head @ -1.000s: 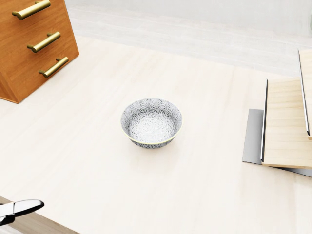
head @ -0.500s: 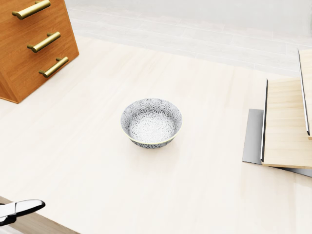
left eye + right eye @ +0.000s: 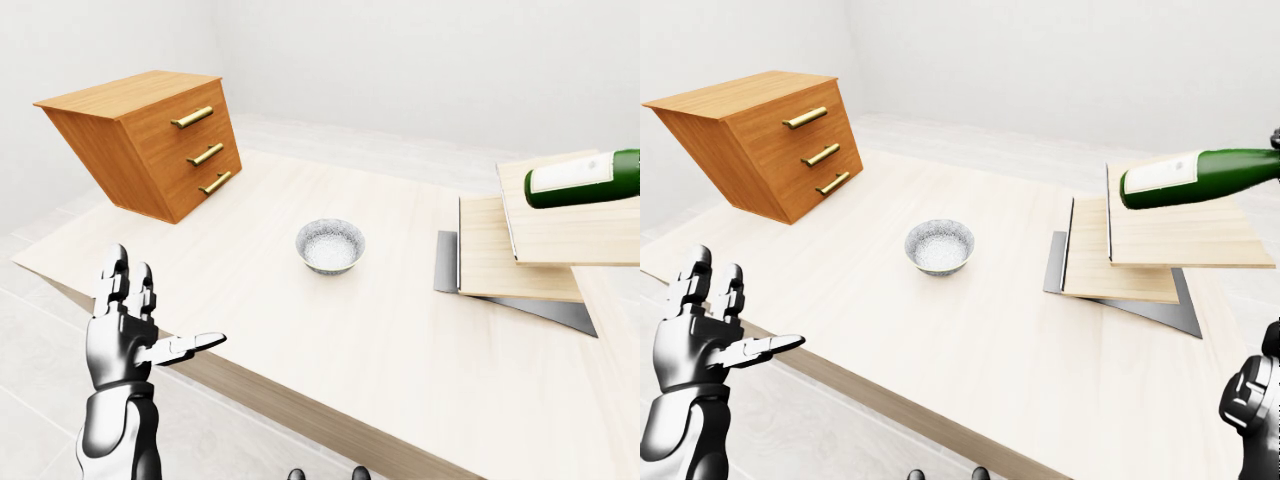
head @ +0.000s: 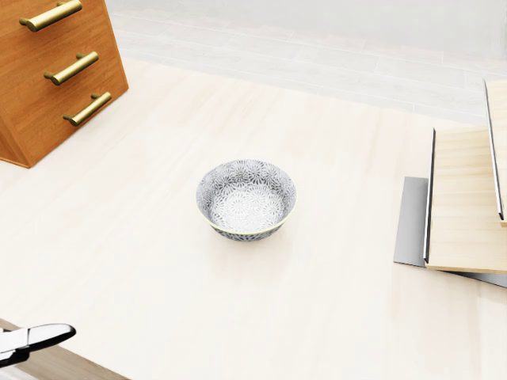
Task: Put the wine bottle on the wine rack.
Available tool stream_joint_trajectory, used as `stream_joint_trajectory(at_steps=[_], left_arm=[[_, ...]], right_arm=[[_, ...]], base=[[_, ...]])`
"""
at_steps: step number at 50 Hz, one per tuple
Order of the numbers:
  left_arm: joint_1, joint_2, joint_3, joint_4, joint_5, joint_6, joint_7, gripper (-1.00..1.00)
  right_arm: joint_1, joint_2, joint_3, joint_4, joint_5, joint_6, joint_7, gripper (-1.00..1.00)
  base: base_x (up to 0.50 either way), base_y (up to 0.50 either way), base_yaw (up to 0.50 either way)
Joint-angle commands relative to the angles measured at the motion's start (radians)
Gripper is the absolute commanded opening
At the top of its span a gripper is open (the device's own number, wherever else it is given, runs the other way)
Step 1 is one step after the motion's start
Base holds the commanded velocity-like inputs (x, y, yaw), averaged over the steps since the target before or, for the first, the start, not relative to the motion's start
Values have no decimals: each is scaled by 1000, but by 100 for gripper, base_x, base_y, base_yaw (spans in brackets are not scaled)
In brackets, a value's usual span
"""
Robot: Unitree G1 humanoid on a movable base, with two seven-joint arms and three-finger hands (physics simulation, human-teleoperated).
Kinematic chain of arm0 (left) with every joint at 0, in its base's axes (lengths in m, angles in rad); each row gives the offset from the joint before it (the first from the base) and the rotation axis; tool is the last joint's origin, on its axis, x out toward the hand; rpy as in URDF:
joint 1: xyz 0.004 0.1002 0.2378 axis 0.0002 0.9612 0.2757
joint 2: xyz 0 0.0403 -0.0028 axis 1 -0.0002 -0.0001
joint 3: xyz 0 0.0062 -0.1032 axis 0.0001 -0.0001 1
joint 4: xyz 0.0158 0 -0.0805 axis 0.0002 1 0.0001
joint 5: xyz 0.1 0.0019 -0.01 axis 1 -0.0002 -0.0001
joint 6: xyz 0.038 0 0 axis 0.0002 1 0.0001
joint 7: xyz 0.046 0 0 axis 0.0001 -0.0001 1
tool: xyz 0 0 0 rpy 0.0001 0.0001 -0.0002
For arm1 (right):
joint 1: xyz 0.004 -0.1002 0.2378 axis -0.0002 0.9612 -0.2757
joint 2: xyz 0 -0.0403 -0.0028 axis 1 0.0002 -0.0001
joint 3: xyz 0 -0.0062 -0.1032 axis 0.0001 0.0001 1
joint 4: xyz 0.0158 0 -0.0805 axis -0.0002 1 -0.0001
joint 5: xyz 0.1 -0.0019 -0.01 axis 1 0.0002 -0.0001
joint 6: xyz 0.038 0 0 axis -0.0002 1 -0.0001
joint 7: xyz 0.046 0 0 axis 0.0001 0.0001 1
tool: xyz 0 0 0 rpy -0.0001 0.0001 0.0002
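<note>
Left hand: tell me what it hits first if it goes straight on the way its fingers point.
The left hand is open, fingers pointing up, below the table edge. Straight up looks free; the drawer chest lies beyond, though depth is unclear.

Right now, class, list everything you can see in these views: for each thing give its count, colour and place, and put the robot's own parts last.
Table: one, pale wood, fills the middle.
Drawer chest: one, orange-brown with three brass handles, table's upper left.
Bowl: one, grey-white patterned, centre of table.
Wine rack: one, pale wood shelves on a grey base, right side.
Wine bottle: one, green with white label, lying level above the rack's top shelf.
Left robot hand: silver, fingers spread, lower left.
Right robot hand: dark, partly cut off, lower right corner.
</note>
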Motion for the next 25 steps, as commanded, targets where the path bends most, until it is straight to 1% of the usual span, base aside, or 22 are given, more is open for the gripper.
stream_joint_trajectory(at_steps=[1, 11, 18, 25], left_arm=[[-2, 0, -4, 5, 2, 0, 3, 100], [3, 1, 0, -15, 0, 0, 3, 100], [3, -1, -1, -16, 0, 0, 3, 100], [2, -1, -1, -13, 3, 0, 1, 100]], right_arm=[[-19, 26, -31, 46, -24, 0, 63, -100], [-35, 35, -37, 88, -61, 0, 84, -100], [-26, 26, -44, 102, -77, 0, 94, -100], [-17, 37, -46, 116, -94, 0, 109, -100]], base=[[0, 0, 0], [0, 0, 0], [0, 0, 0], [0, 0, 0]])
